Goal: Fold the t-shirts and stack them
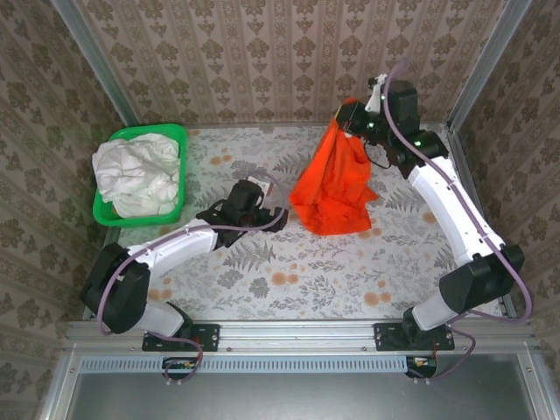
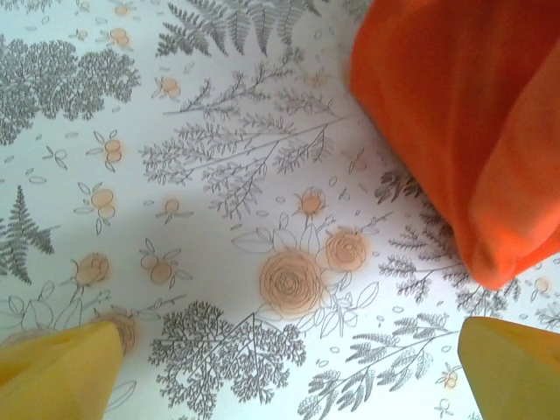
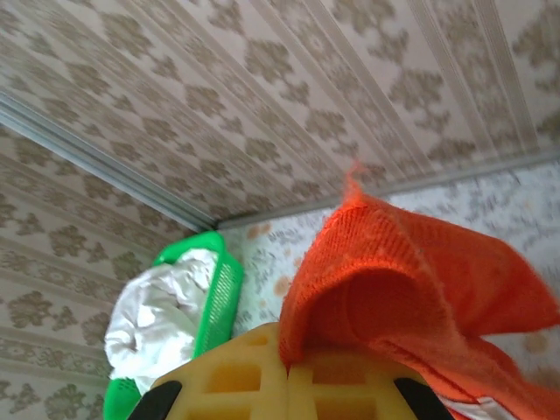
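The right gripper [image 1: 354, 122] is clamped on the orange t-shirt [image 1: 332, 188], dangling it over the table's [image 1: 350, 280] far right side. The left gripper [image 1: 267, 219], wide open beside its hem, should pinch one bottom corner cleanly. The white t-shirt [image 1: 136, 175] lies in the far-left basket [image 1: 181, 179].

We see the orange-red t-shirt [image 1: 332, 188] hanging from the right tool [image 1: 353, 120], which is clamped on one bunched corner at the far right of the worktop [image 1: 289, 271]. Its lower folds pool in a loose heap on the surface. The white t-shirt [image 1: 136, 175] lies crumpled inside the green basket [image 1: 149, 131], far left.
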Robot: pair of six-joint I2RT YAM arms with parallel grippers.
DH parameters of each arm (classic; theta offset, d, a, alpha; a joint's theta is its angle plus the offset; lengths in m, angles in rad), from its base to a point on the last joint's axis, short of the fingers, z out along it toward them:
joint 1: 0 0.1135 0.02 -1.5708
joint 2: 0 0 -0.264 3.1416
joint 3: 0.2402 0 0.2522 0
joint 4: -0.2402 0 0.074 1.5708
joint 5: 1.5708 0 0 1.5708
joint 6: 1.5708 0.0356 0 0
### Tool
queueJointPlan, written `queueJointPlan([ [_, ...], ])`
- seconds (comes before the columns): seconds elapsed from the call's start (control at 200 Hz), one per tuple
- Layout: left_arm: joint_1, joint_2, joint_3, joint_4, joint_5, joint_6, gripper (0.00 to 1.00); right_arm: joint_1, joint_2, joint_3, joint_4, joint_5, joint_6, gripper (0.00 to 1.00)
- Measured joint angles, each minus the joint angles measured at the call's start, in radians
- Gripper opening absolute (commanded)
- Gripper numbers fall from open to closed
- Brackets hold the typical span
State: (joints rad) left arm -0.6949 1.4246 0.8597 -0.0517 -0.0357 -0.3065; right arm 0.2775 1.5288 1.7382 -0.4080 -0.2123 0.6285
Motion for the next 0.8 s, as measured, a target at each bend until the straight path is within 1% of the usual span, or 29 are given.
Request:
queueJointPlan([
  [0.145, 0.001, 0.012, 0.054, 0.037, 0.05, 0.002, 1.0, 0.0, 0.0, 0.107, 0.002, -0.003, -0.032, 0.0],
  [0.245, 0.001, 0.051, 0.119, 0.094, 0.072, 0.008, 1.0, 0.0, 0.0, 0.153, 0.0, -0.004, -0.055, 0.0],
  [0.41, 0.003, 0.177, 0.266, 0.146, 0.133, 0.032, 1.0, 0.0, 0.0, 0.18, -0.003, -0.005, -0.077, 0.0],
  [0.555, 0.001, 0.304, 0.39, 0.186, 0.24, 0.049, 1.0, 0.0, 0.0, 0.182, -0.026, -0.005, -0.084, 0.0],
  [0.655, -0.011, 0.345, 0.419, 0.188, 0.306, 0.07, 1.0, -0.006, 0.0, 0.182, -0.04, -0.005, -0.084, 0.0],
  [0.8, -0.039, 0.356, 0.412, 0.194, 0.37, 0.076, 0.99, -0.024, 0.0, 0.182, -0.045, -0.004, -0.082, 0.0],
])
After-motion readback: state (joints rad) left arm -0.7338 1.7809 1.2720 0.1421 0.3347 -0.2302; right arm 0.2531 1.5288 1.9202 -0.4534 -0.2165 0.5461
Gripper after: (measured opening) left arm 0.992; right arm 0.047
